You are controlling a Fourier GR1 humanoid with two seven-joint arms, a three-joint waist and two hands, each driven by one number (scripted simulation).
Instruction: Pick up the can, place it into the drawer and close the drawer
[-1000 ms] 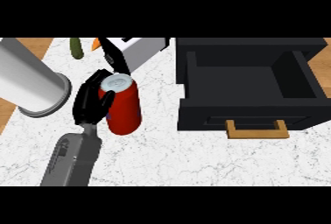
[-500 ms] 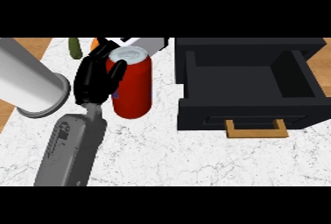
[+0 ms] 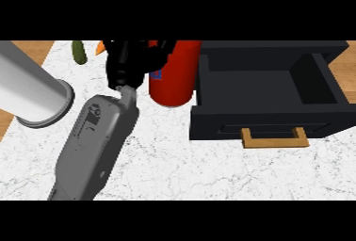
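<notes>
In the head view the left hand (image 3: 132,59) has its fingers (image 3: 122,52) curled round the red can (image 3: 173,77), held upright just left of the open black drawer (image 3: 268,96), above the white desk (image 3: 208,174), a grey cylinder (image 3: 31,92) farther left.

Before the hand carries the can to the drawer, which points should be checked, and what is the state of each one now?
1. Can in the hand: ok, fingers curl round it.
2. Can lifted off the counter: cannot tell.
3. Drawer open: ok, wooden handle faces the viewer.
4. Space inside the drawer: ok, nothing seen in it.
5. Can beside the drawer's left wall, not over it: not ok yet.
6. Grey cylinder at the left, away from the path: ok.
</notes>
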